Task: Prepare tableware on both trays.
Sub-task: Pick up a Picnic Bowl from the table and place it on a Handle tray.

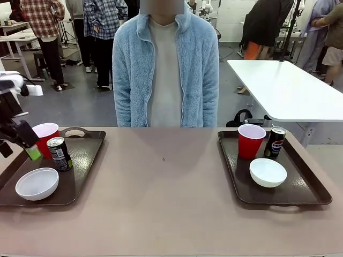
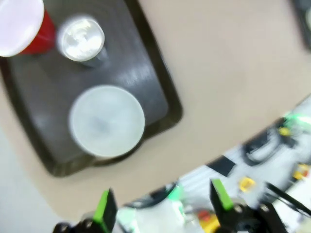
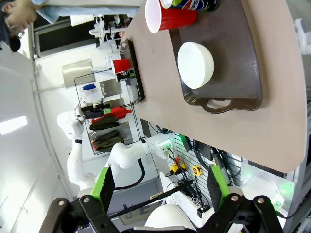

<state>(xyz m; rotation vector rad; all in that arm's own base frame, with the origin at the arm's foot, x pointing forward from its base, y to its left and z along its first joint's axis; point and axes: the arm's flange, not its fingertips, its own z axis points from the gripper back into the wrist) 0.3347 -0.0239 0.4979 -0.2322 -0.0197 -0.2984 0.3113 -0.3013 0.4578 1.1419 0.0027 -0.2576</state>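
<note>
Tan table (image 1: 166,198): your left tray (image 1: 80,160) and right tray (image 1: 300,187) each carry cup, bowl, can. Left gripper (image 2: 165,206) and right gripper (image 3: 160,184) hang spread wide, holding nothing, off the table.

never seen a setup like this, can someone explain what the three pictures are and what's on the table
It is a two-armed robot at a table, facing a person. The front picture comes from a fixed camera between the arms. The other two come from cameras on each wrist, looking along that gripper's green-padded fingers.

On the table lie two trays. The left tray carries a red cup, a can and a white bowl. The right tray carries the same set.

The left gripper and right gripper are both open and hold nothing.
</note>
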